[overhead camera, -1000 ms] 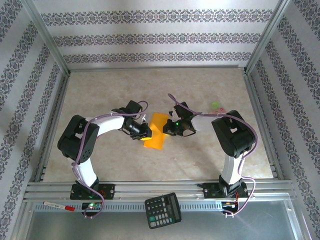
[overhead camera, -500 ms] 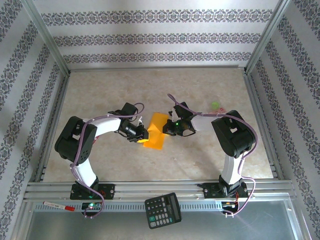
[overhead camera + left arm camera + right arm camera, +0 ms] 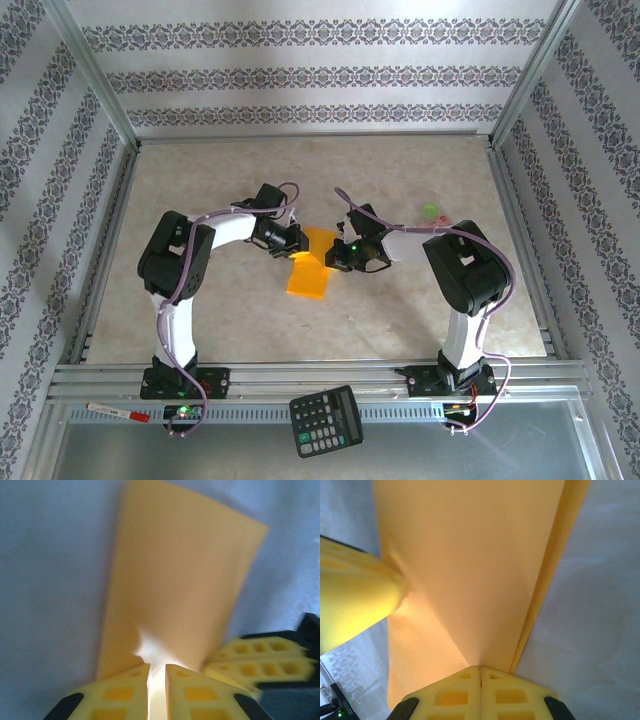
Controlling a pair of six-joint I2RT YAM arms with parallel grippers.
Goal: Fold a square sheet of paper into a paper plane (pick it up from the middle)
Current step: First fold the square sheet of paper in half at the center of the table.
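Top external: paper point(image 3: 312, 270) mid-bench point(image 3: 400, 320), pinched between both arms. Left wrist: left fingers point(image 3: 120, 692) narrow, nipping the paper's edge. Right wrist: right fingers point(image 3: 445, 697) shut on its fold. Best to keep both pinches firm, edges matched. Versus a second ago: left arm swung farther back, paper hanging lower.

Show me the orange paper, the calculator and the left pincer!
orange paper point(image 3: 310, 278), top view, on its flat lower half.
calculator point(image 3: 327, 421), top view, on its keypad.
left pincer point(image 3: 157, 674), left wrist view, between its yellow fingertips.
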